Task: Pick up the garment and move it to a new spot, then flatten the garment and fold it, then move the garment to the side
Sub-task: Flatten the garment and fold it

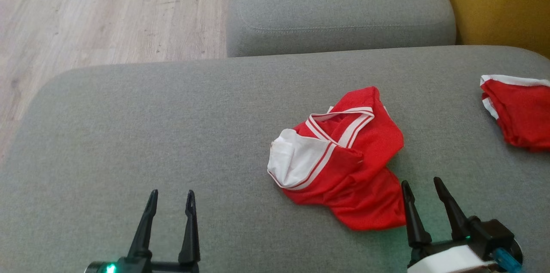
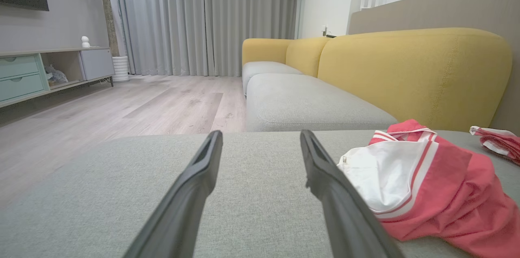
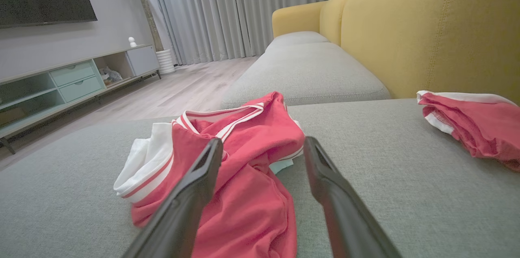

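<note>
Red knit with white striped trim: the garment [image 1: 343,165] lies crumpled in a heap on the grey seat cushion [image 1: 129,135], right of centre, with a white panel turned up on its left side. No part of it is lifted, so the pick-up step appears not yet begun.

The right claw [image 1: 420,181] has its fingers apart and holds nothing. It sits just beside the lower right edge of the heap. The left claw [image 1: 172,192] also has its fingers apart and is empty. It is over bare cushion, well apart from the garment on its right.

To do this step well:
1. Use the right claw, since it is the nearer one.
2. Aim at a raised fold or the striped trim, not the flat skirt of cloth. A ridge gives both fingers something to close on.
3. Take one or two layers only; a thick bunch is likely to slip.
4. Lift straight up until the cloth hangs free before you carry it across.
5. Set it down on the open cushion to the left, where there is room to flatten it.

Keep clear of the second red piece [image 1: 520,109] at the right, near the yellow backrest [image 1: 498,2].

No brand, label or writing can be read. A pale scrap [image 3: 281,166] under one fold is too small to make out.
</note>
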{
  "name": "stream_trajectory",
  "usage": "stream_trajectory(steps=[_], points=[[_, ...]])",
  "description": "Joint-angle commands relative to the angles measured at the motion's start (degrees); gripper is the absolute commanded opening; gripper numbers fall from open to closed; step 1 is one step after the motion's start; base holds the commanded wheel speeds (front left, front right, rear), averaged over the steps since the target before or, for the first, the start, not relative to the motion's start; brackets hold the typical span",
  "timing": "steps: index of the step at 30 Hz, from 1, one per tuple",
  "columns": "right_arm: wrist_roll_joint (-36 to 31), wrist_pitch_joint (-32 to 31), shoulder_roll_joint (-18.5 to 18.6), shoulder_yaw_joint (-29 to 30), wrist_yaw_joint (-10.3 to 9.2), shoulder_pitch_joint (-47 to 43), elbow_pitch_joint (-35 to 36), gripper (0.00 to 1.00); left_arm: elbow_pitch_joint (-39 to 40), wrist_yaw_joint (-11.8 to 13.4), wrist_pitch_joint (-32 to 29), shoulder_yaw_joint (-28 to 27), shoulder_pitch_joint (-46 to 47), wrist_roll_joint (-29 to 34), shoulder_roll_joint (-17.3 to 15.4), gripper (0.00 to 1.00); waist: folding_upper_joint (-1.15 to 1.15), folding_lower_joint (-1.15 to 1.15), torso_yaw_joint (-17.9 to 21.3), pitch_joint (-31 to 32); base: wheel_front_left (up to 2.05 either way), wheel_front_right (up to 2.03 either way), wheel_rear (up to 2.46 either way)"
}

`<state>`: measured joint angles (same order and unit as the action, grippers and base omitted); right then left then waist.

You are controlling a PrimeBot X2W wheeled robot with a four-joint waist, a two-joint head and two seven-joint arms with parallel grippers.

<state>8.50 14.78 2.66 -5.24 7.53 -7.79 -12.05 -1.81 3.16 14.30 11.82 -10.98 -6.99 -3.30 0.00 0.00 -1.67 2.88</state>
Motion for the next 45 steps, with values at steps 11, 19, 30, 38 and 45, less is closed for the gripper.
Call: stream_trajectory(steps=[11, 19, 30, 38, 45], points=[[0.0, 0.2, 0.2, -1.9, -0.04, 2.7, 1.0, 1.00, 0.9, -0.4, 0.7, -0.3, 2.9, 0.8, 0.4, 1.00, 0.00, 0.00, 1.4, -0.9, 0.00, 0.00, 0.00], [-0.1, 0.2, 0.2, -2.7, -0.04, 4.2, 0.7, 1.00, -2.3, -5.4, 0.7, 3.6, 9.3, 4.3, 0.4, 1.00, 0.00, 0.00, 4.6, -2.9, 0.00, 0.00, 0.00], [0.3, 0.2, 0.2, -3.7, -0.04, 6.9, 0.5, 1.00, -11.9, -10.1, 0.7, 13.2, 24.5, 8.2, -1.7, 1.00, 0.00, 0.00, 10.2, -7.7, 0.00, 0.00, 0.00], [0.2, 0.2, 0.2, -4.5, -0.04, 8.5, 0.7, 1.00, -22.8, -10.6, 0.7, 22.0, 34.6, 6.9, -3.2, 1.00, 0.00, 0.00, 14.1, -10.6, 0.00, 0.00, 0.00], [0.5, 0.2, 0.2, -5.1, -0.04, 8.6, 1.7, 1.00, -30.7, -10.5, 0.1, 23.2, 40.0, 5.1, -3.3, 1.00, 0.00, 0.00, 16.4, -12.6, 0.00, 0.00, 0.00]])
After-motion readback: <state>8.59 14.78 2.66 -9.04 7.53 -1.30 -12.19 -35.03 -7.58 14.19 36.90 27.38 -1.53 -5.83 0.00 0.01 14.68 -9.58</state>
